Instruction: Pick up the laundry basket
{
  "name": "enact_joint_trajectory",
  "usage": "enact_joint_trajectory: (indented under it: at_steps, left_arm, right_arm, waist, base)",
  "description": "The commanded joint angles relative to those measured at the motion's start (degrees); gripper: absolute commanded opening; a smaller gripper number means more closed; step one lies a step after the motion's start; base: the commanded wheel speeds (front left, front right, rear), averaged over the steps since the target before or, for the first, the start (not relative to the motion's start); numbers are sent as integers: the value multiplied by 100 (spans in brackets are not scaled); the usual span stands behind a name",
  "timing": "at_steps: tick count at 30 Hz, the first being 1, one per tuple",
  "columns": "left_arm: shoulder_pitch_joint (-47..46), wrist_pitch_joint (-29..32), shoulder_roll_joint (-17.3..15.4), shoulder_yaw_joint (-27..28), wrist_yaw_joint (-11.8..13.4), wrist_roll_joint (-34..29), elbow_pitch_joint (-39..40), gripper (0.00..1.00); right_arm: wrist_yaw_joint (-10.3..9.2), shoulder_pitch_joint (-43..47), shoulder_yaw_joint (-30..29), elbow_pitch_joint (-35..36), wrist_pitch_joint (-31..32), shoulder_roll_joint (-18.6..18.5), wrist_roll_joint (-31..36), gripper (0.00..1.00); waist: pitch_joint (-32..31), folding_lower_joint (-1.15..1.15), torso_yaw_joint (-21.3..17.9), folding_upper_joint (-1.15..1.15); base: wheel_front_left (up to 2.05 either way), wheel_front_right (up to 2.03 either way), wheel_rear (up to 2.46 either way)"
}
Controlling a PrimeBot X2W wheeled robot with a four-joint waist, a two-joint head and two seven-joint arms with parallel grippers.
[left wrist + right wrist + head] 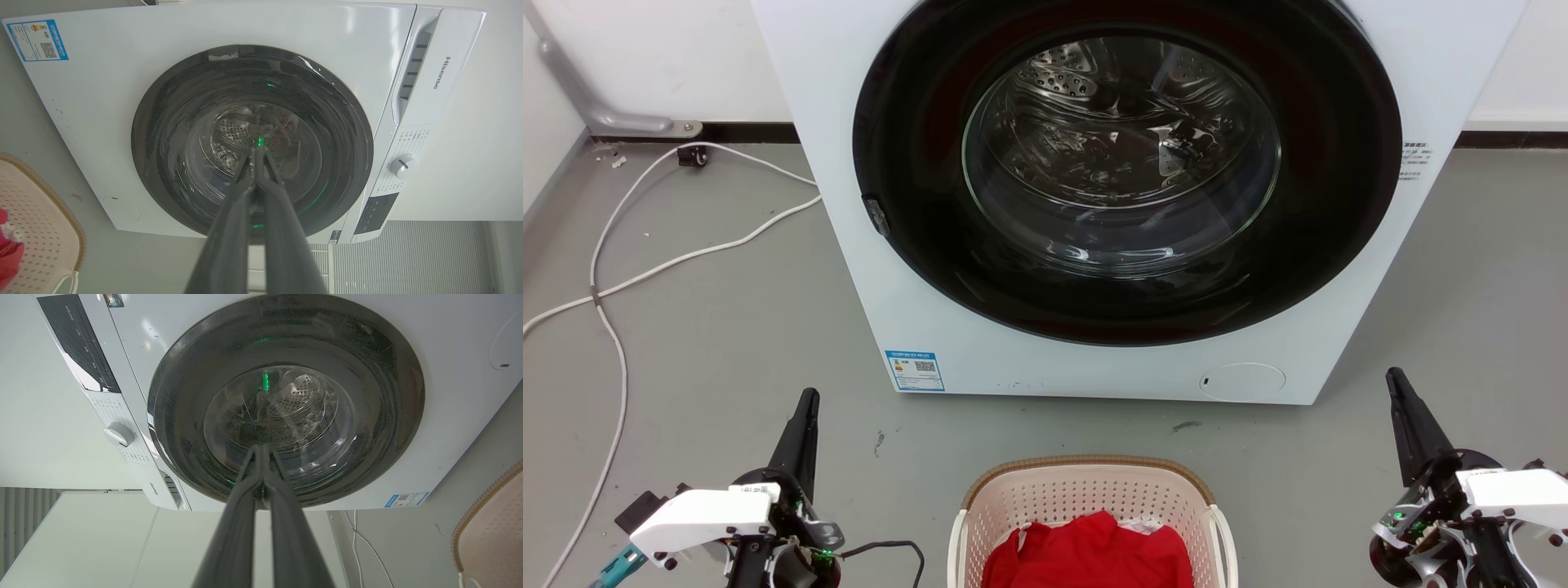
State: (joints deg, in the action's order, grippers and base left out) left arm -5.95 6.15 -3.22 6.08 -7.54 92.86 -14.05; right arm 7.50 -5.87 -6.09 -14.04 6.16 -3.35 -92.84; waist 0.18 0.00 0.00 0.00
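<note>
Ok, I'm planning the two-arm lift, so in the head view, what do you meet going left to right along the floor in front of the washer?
left gripper → basket → right gripper

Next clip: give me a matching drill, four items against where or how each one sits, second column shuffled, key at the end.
Items
1. laundry basket
2. red garment
3. white cable
4. left end effector

Places or states
A. closed, holding nothing
B. on the floor in front of the washing machine
C. piled inside the basket
D. trailing across the floor, left of the machine

Pairs: 1-B, 2-C, 3-D, 4-A
</note>
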Motion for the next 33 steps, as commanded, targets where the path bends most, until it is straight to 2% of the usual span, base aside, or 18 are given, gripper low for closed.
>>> enact_joint_trajectory:
  at_steps: [1,33]
  left_arm:
    - [-49,30,6,20,-11,-27,-6,0]
    - [-49,36,19,40,-11,-26,-7,0]
  right_arm:
    - [-2,-63,-7,-6,23,22,19,0]
    - [-2,-65,-26,-7,37,36,37,0]
  waist:
    - [0,0,0,0]
    - [0,0,0,0]
  base:
    - [0,0,0]
    - [0,0,0]
